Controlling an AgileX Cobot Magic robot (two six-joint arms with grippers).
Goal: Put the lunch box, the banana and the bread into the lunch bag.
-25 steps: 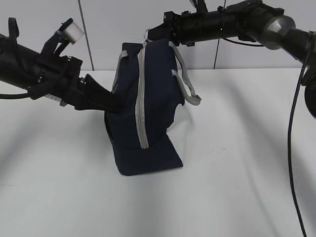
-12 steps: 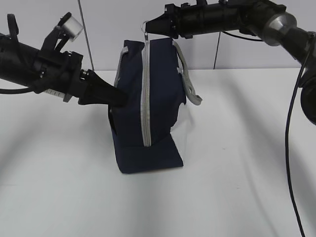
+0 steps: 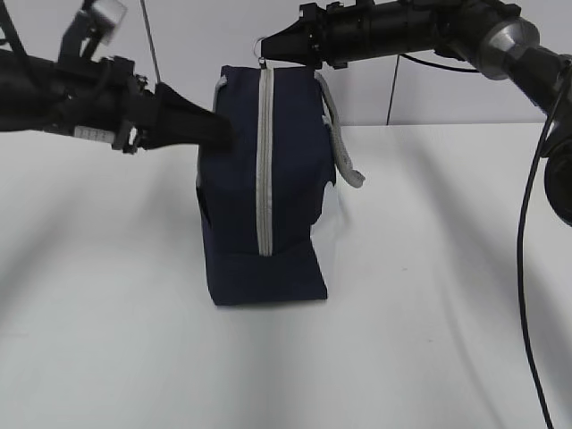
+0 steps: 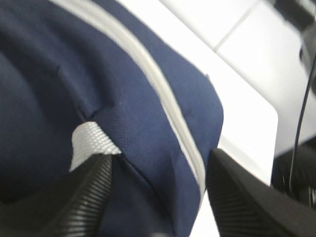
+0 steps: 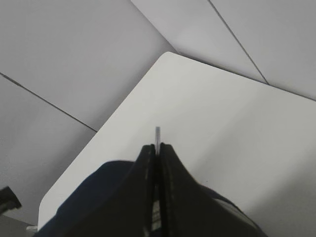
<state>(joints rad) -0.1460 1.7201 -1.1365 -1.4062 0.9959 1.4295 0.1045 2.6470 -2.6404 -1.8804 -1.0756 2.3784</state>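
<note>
The navy lunch bag (image 3: 286, 179) stands upright on the white table, its grey zipper (image 3: 264, 161) running up the near face. My right gripper (image 3: 273, 46) is shut on the zipper's ring pull (image 3: 263, 43) at the bag's top. In the right wrist view the thin ring (image 5: 157, 132) sticks out between its closed jaws (image 5: 157, 148). My left gripper (image 3: 223, 130) is at the bag's upper left edge. In the left wrist view its jaws (image 4: 158, 197) stand apart around a corner of the bag (image 4: 123, 98). The lunch box, banana and bread are out of view.
A grey handle (image 3: 344, 152) hangs down the bag's right side, and a grey strap end (image 4: 89, 140) shows by my left finger. The white table (image 3: 429, 295) meets a grey panelled wall (image 3: 179, 54) behind the bag.
The left gripper has risen along the bag's left side to its upper corner. The right gripper lifted the zipper pull a little. The bag went from leaning to standing upright.
</note>
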